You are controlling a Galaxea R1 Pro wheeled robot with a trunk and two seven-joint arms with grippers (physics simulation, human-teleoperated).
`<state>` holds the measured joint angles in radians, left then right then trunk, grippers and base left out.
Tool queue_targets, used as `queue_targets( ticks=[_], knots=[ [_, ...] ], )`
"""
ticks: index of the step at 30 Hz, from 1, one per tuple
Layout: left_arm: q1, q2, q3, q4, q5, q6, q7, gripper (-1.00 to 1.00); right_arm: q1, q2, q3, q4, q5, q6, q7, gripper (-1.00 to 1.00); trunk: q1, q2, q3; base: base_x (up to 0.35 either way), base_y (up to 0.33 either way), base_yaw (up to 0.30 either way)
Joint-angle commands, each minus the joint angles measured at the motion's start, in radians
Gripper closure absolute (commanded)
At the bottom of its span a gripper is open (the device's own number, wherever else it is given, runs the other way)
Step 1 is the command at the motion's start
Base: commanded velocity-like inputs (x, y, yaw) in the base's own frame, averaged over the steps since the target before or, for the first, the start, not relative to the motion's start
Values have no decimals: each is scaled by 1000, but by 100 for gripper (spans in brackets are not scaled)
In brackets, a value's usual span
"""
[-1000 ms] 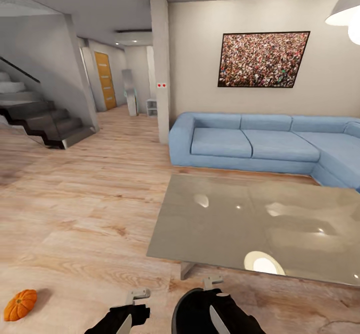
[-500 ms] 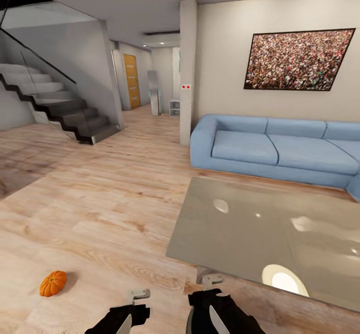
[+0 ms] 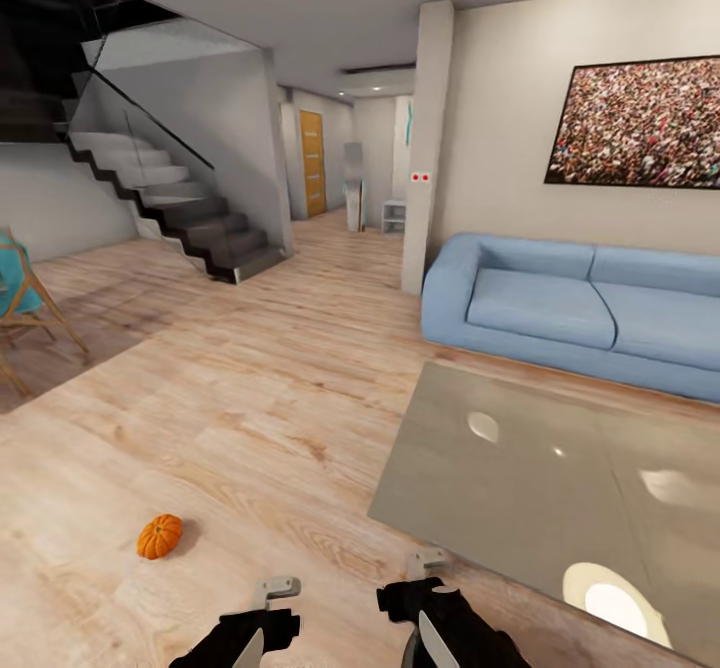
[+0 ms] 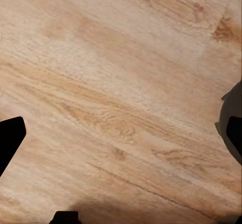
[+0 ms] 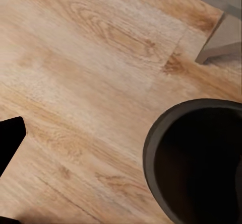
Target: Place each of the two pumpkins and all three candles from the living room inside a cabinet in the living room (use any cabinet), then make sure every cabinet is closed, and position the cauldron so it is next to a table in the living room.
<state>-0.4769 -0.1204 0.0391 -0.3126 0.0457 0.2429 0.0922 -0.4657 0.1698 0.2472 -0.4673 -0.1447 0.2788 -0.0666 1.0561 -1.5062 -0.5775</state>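
Note:
One small orange pumpkin (image 3: pixel 160 536) lies on the wooden floor, left of and slightly ahead of my left gripper (image 3: pixel 262 620). That gripper hangs over bare floor planks, its fingers (image 4: pixel 10 138) wide apart and holding nothing. The black cauldron (image 5: pixel 196 158) stands on the floor right beside my right gripper (image 3: pixel 430 608). I look down into its dark mouth in the right wrist view, and a dark sliver of it (image 4: pixel 231 108) shows in the left wrist view. The right gripper looks open and empty, with one finger (image 5: pixel 9 138) showing far out. The candles and the cabinet are out of view.
A low glass-topped table (image 3: pixel 500 468) stands just ahead to the right, with one leg (image 5: pixel 222 38) close to the cauldron. Behind it is a blue sofa (image 3: pixel 560 308). Stairs (image 3: pixel 190 218) rise at the back left, and a wooden chair (image 3: pixel 25 308) stands at the far left.
The head camera has swung left, so pumpkin, table and sofa slid right in the picture and the chair came into view. The cauldron under my right arm has almost dropped out of the head view.

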Motion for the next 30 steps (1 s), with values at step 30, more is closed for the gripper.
queue_targets(
  ticks=[30],
  knots=[
    [0,1,4,-2,5,6,4,-100,-1,-1,7,-1,-9,5,-7,-100,-115,210,93,0,0,292]
  ],
)
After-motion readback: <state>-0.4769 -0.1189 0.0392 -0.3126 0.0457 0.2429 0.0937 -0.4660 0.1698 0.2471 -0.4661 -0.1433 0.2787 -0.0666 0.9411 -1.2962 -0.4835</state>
